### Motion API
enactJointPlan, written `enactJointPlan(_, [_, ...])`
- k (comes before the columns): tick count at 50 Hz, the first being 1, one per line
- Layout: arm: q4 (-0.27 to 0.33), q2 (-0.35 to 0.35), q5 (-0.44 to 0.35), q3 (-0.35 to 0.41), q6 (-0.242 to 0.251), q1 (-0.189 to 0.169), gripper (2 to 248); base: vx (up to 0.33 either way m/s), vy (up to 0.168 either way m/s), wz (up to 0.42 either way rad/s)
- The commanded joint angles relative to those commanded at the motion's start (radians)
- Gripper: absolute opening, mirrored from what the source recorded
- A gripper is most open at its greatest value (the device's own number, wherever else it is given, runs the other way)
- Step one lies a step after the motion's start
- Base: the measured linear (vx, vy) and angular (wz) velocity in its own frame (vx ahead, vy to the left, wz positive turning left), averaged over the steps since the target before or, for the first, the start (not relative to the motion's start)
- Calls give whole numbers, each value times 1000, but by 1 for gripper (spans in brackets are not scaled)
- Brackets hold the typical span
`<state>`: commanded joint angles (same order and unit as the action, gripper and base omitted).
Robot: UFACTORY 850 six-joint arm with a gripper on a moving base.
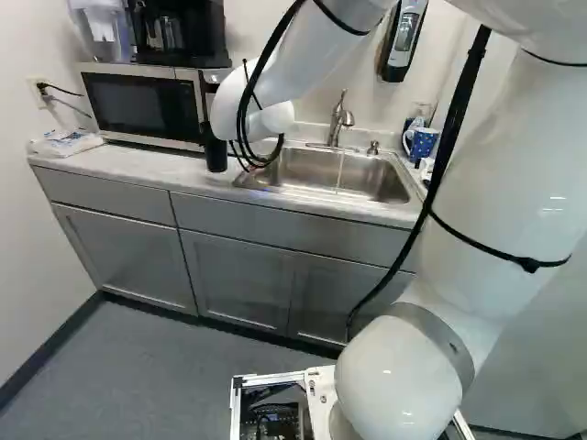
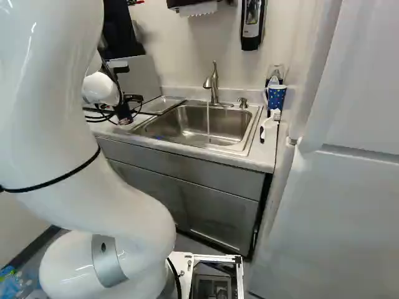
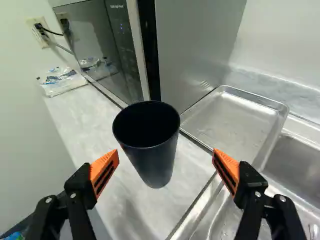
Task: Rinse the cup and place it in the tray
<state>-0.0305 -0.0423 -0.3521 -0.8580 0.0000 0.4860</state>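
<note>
A white arm [image 1: 500, 174] climbs from its joint at the foot of both base views, passes out of the left base view at the top right, and slopes back down over the worktop [image 1: 78, 163], its wrist [image 1: 271, 119] near the left end of the sink [image 1: 312, 172]. The black end effector [image 2: 124, 111], partly visible below the wrist in the right base view, angles down toward a black cup [image 3: 154, 155] in the wrist view. Its 2 fingers stand wide apart, orange pads [image 3: 105, 172] turned inward, 1 on each side of the gap and neither touching the cup.

The cup stands upright and open at the top on the worktop, just ahead of the fingers and between their lines of reach. It is outside the metal tray [image 3: 232, 117], which lies between the microwave [image 1: 142, 103] and the sink. The finger on the tray's side hangs over the sink's near rim; the other is above the worktop.

Water [image 2: 208, 121] runs in a thin stream from the faucet [image 2: 214, 84] into the sink. At the far right of the worktop, in the right base view, are a spotted blue mug [image 2: 276, 98] and a white brush [image 2: 269, 123]. A clear plastic package [image 3: 61, 80] lies beside the microwave, against the wall.
</note>
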Motion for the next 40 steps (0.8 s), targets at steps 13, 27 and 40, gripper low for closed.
enactJointPlan(13, [46,-1,-72,28,0,6,247,0,0,0])
enactJointPlan(27, [82,-3,-144,57,0,13,247,0,0,0])
enactJointPlan(40, [98,-20,-201,69,0,15,247,0,0,0])
